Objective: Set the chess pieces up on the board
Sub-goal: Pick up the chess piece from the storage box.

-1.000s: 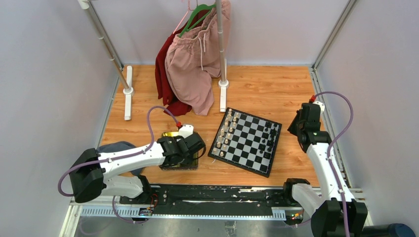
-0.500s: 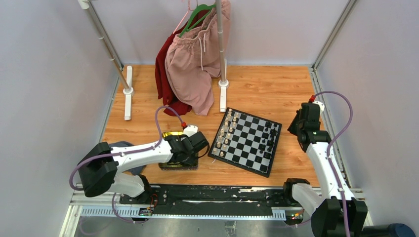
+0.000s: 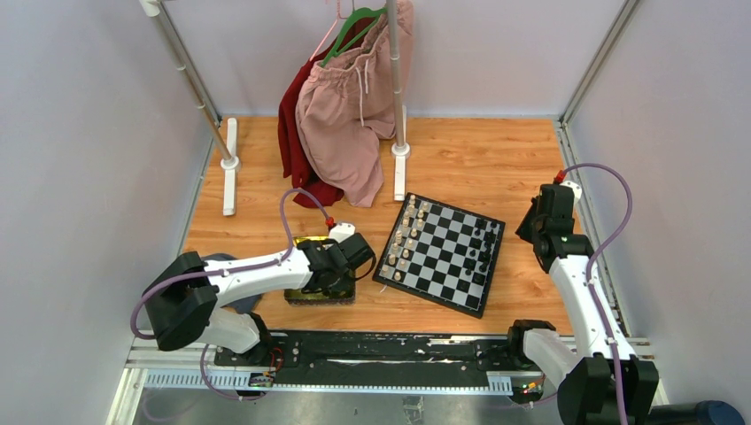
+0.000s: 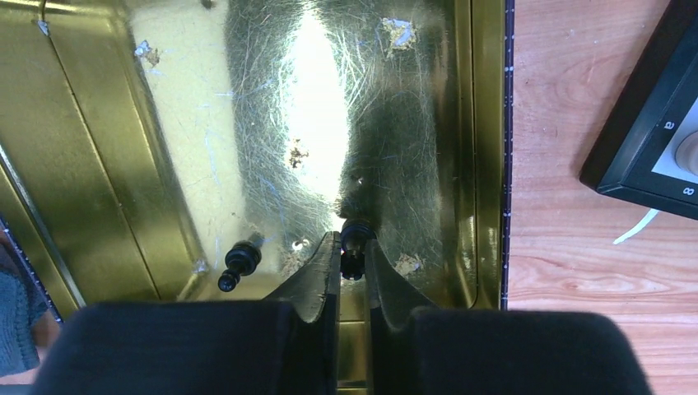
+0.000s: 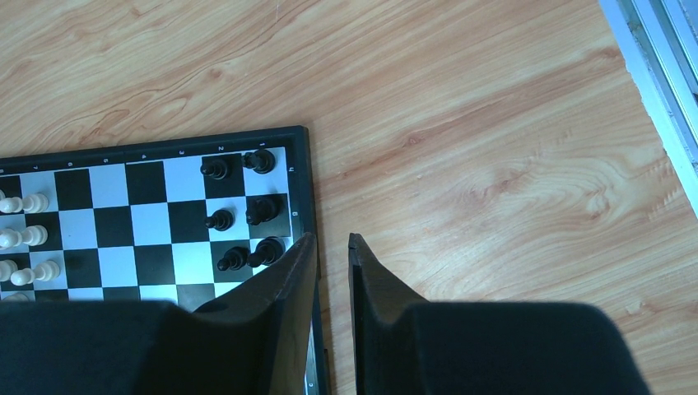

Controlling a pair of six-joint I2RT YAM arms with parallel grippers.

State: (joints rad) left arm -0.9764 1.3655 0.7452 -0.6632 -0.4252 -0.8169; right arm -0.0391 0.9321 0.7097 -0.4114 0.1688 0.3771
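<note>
My left gripper [image 3: 350,257] reaches into the shiny yellow-green tray [image 4: 165,123]. Its jaws [image 4: 352,247] are shut on a tiny black chess piece [image 4: 355,234] on the tray floor. A second black piece [image 4: 239,263] lies on its side just to the left. The board [image 3: 440,252] lies right of the tray, and its dark corner [image 4: 650,123] shows in the left wrist view. Several black pieces [image 5: 247,210] stand along the board's right side [image 3: 483,248]. My right gripper [image 5: 332,243] hovers at the board's right edge [image 3: 545,217], narrowly open and holding nothing.
Cream-white pieces [image 3: 403,239] line the board's left side [image 5: 25,239]. A clothes rack with a pink garment [image 3: 345,97] stands at the back. A dark blue cloth [image 3: 208,263] lies under the left arm. Metal frame rails [image 5: 658,99] run along the right wall.
The left arm has edged its gripper a little to the right and back over the tray. The right arm has not moved.
</note>
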